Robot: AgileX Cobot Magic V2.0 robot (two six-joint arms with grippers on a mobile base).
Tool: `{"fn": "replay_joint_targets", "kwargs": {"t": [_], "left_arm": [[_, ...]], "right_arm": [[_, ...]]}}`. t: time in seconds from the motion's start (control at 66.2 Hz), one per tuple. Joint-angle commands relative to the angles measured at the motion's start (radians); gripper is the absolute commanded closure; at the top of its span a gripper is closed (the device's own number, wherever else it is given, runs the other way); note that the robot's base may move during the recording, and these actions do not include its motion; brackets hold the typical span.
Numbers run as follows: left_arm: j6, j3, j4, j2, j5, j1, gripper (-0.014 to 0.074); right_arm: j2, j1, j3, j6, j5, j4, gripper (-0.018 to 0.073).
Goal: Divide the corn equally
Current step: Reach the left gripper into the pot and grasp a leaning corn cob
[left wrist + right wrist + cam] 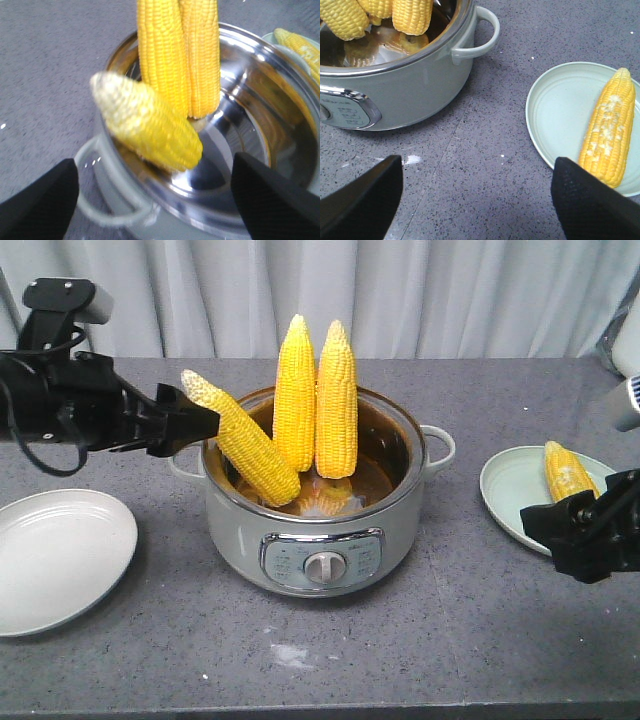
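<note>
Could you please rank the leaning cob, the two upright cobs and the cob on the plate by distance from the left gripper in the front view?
1. The leaning cob, on the pot rim, right beside the left gripper.
2. The upright cobs, side by side inside the pot; the pair is too close to split.
3. The cob on the plate, far right; plate.

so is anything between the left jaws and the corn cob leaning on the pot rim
nothing visible: the left jaws stand open facing the leaning bright-yellow corn cob; only the side handle of the pale grey steel-lined cooker pot sits below that path
</note>
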Motion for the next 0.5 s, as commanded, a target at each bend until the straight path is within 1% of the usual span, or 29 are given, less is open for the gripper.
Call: {"fn": "replay_joint_targets", "kwargs": {"t": [0.0,0.106,0.211,0.272,0.332,0.393,0.483], "left_arm": [[0.06,-0.067,-0.102,0.031,-0.065,-0.007,0.0003],[0.063,-0.11,-0.108,0.093,-0.094,-0.007,0.0003],[0.069,-0.152,-0.121,0.144,-0.093,-0.007,0.0003],[0.115,-0.174,-0.148,0.169,-0.084,-0.008,0.0003],[0.168,-0.192,-0.197,0.188,-0.079,-0.017,0.0003],[0.235,-0.194,-0.273,0.199,-0.078,-0.029,0.0003],[0.333,-0.193,-0.358,0.21,-0.066,-0.055,0.0004]], "right_arm": [[-0.01,0.002,-0.027,-0.004,-0.056,-0.007,-0.0017],[-0.01,0.002,-0.027,-0.004,-0.056,-0.007,-0.0017],[-0.01,0.002,-0.027,-0.004,-0.056,-0.007,-0.0017],[-0.01,0.002,-0.027,-0.004,-0.056,-0.007,-0.0017],[-0.01,0.002,-0.027,-0.004,-0.056,-0.007,-0.0017],[-0.01,0.002,-0.027,-0.004,-0.056,-0.007,-0.0017],[-0.01,0.002,-0.027,-0.004,-0.056,-0.007,-0.0017]]}}
